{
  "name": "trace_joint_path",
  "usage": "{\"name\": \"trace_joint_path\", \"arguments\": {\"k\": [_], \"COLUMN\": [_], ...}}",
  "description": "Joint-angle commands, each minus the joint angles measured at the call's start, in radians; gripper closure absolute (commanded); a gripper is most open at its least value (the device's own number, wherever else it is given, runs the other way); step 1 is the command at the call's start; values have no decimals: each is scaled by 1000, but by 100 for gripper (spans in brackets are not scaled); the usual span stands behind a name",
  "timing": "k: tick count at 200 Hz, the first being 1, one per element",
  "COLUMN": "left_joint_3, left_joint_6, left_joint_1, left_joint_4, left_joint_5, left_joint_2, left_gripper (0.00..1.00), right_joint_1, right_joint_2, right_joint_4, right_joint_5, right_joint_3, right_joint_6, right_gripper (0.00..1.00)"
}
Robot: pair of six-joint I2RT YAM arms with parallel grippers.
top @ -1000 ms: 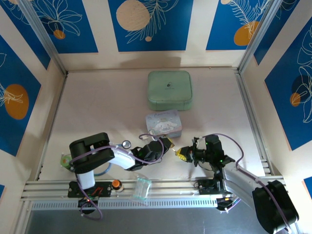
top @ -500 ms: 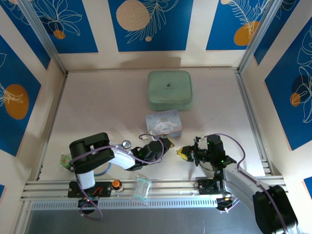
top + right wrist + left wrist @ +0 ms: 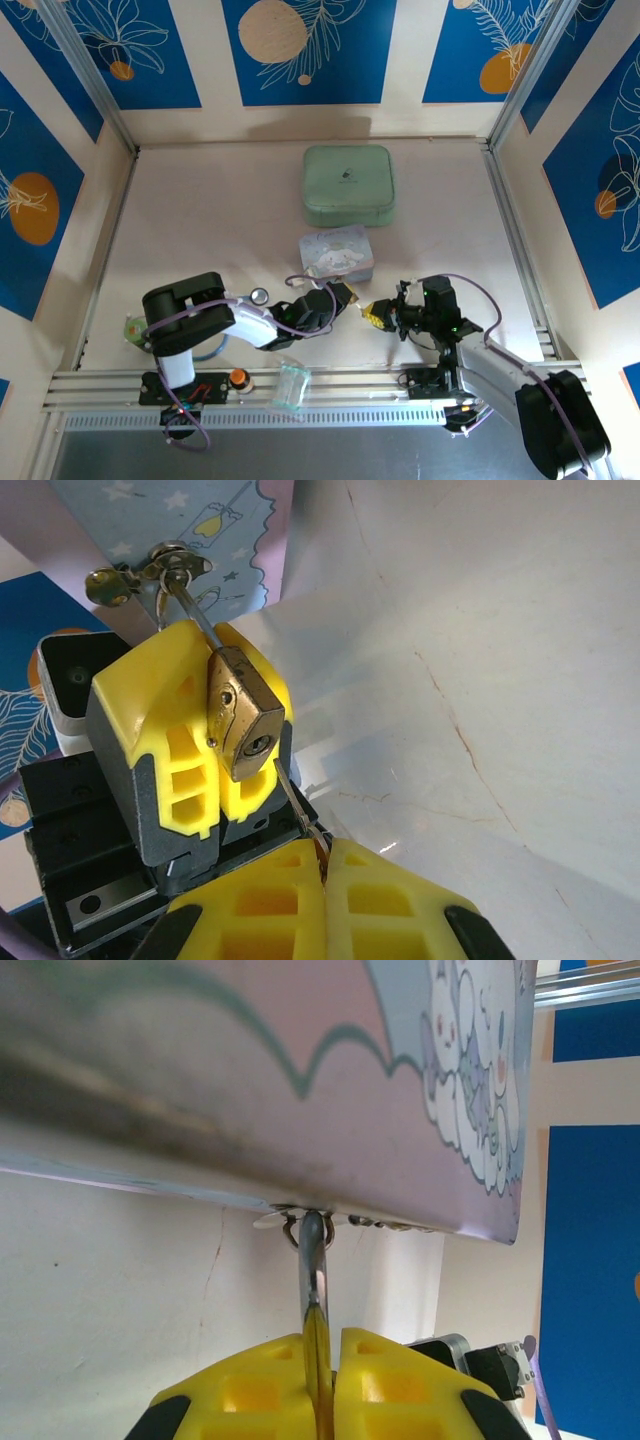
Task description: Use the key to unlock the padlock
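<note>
Left pincer point(image 3: 320, 1360) tight on padlock point(image 3: 243, 715), right pincer point(image 3: 325, 865) tight on key point(image 3: 293, 795), seemingly at keyhole point(image 3: 262, 745).

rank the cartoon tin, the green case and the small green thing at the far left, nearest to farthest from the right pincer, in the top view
Measured from the right pincer in the top external view:
1. cartoon tin: just beyond the pincer, slightly to the left.
2. green case: farther back, around the middle.
3. small green object: far left, near the front.
</note>
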Motion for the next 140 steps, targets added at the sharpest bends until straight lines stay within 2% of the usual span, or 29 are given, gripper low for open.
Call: {"name": "trace_joint_path", "arguments": {"k": [1,140], "left_joint_3": [16,-22], "left_joint_6": [-84,-92], "left_joint_1": [-24,-26], "left_joint_4": [13,-15], "left_joint_5": [81,31], "left_joint_2": [31,7], "left_gripper": [100,100], "right_joint_1": [12,14], "right_joint_2": [21,-51], "right_joint_4": [53,-63], "right_joint_5": [2,35], "right_joint_3": [26,23], "right_joint_6": [7,1], "right_gripper": [100,100]}}
